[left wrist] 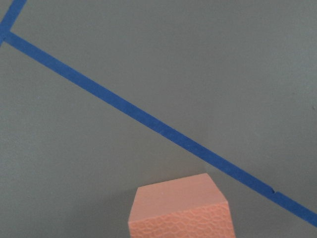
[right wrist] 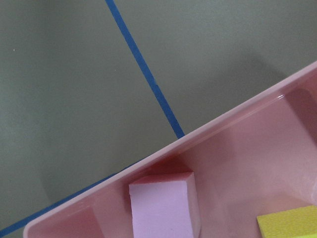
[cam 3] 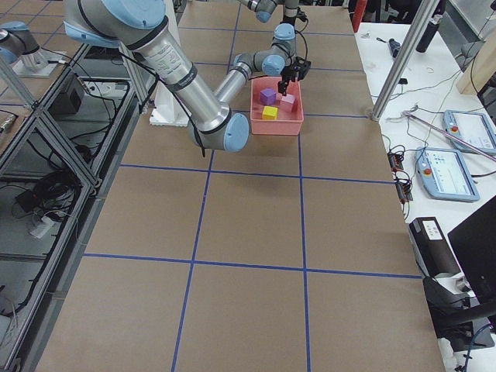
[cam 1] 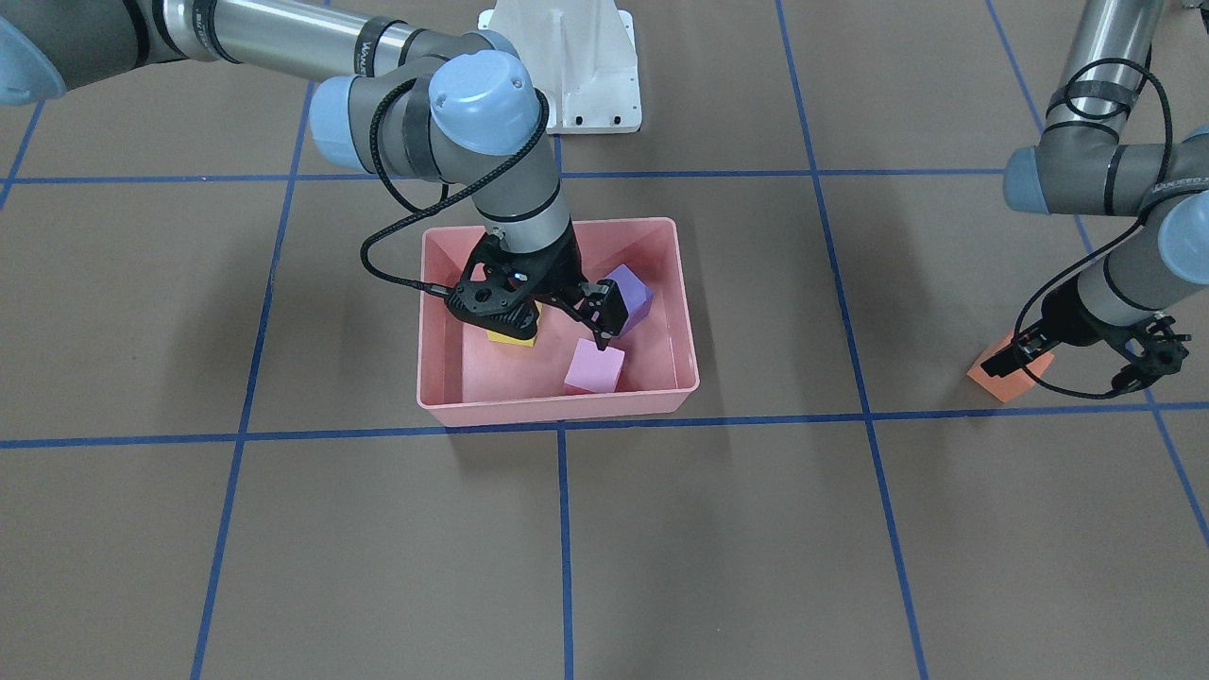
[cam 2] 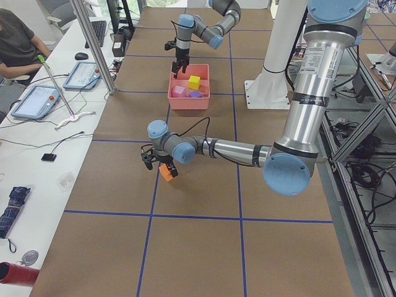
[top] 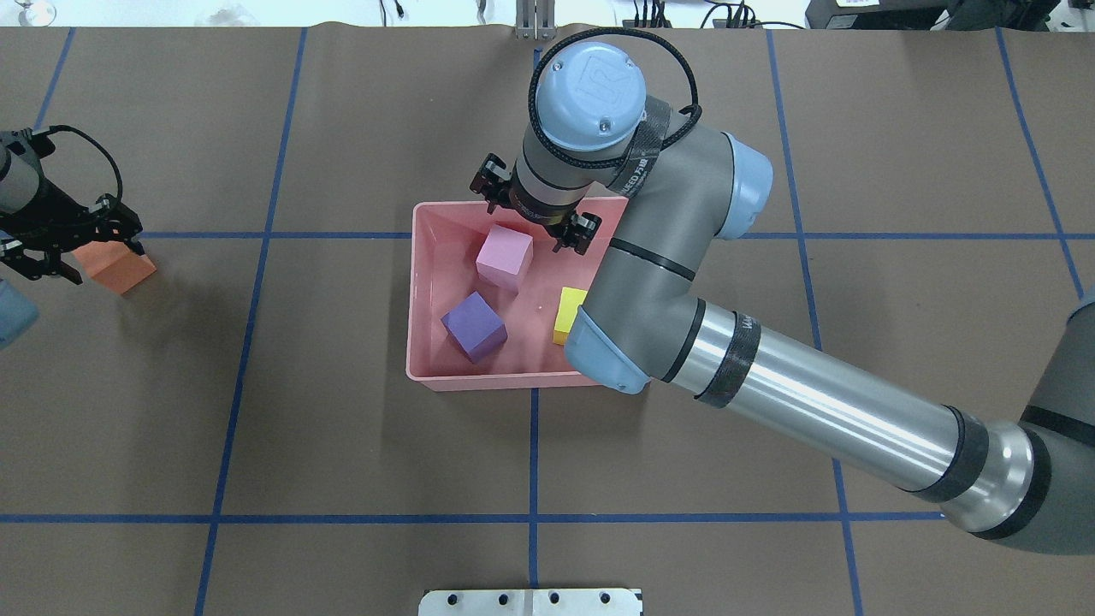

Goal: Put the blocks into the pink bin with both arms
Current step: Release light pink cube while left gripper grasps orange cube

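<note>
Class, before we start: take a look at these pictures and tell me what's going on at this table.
Two robot arms are putting blocks into the pink bin. Three are already inside: the yellow block, the light pink block and the purple block. The right gripper hangs open over the bin, holding nothing. The orange block sits on the table outside the bin, and the left gripper is open right at it, not yet gripping it.

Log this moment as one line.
pink bin: yellow block, pink block, purple block; orange block: on table; left gripper: open; right gripper: open
</note>
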`<state>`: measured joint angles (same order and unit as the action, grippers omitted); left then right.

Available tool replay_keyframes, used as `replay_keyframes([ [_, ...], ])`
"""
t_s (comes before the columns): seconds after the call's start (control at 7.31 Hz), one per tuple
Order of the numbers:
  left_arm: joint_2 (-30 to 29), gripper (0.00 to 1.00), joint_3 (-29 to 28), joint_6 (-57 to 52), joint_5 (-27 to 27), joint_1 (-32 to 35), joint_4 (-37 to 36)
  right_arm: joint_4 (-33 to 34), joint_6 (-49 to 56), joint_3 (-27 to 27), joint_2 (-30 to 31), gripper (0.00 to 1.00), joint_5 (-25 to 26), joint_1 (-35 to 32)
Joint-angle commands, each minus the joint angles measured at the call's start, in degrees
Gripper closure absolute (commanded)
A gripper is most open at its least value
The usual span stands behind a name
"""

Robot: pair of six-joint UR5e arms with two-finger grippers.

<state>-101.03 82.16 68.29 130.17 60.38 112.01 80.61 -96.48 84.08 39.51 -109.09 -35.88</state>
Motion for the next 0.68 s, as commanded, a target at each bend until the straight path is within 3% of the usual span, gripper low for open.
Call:
replay_keyframes([
  [0.0, -0.7, 1.00, -0.2, 0.1, 0.1, -0.3, 0.8, 0.6, 0.6, 6.8, 4.4, 0.00, -1.3, -2.6],
  [0.14, -2.2, 1.00, 1.3, 0.3, 1.0, -0.3, 0.3, 0.6, 1.4, 13.5, 11.2, 0.00, -3.3, -5.2],
  [0.27, -4.3, 1.00, 4.3, 0.9, 6.1, -0.3, -0.3, 0.6, 5.0, 18.6, 17.9, 0.00, -5.3, -8.1],
  [0.41, -6.0, 1.00, 8.8, 5.1, 9.0, -0.3, -0.7, 0.6, 10.4, 21.8, 23.5, 0.00, -7.1, -10.4],
  [0.55, -11.5, 1.00, 11.8, 14.7, 9.1, -0.4, -2.7, 0.4, 15.4, 22.8, 27.9, 0.00, -8.7, -12.4],
])
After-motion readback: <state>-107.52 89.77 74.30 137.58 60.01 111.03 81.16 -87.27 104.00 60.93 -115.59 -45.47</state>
